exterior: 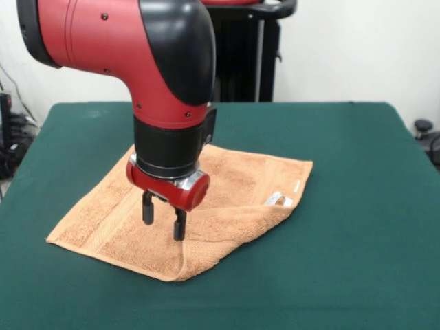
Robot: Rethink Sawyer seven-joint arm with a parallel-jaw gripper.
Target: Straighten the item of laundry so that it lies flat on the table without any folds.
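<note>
An orange-tan terry towel (227, 199), the item of laundry, lies on the dark green table (344, 179) left of centre. Its near right corner is folded over onto itself, giving a doubled edge from the front tip (180, 271) up to a small white label (276, 200). My gripper (163, 220) hangs from the red and black arm just above the towel's middle, fingers pointing down. The two black fingers (148, 210) stand apart with nothing between them, so it is open. The arm hides part of the towel's far side.
Bare green table surface spreads wide to the right of the towel and along the front edge. A black stand (244, 55) rises behind the table's far edge. Cables and gear sit off the table at the far left (10, 137).
</note>
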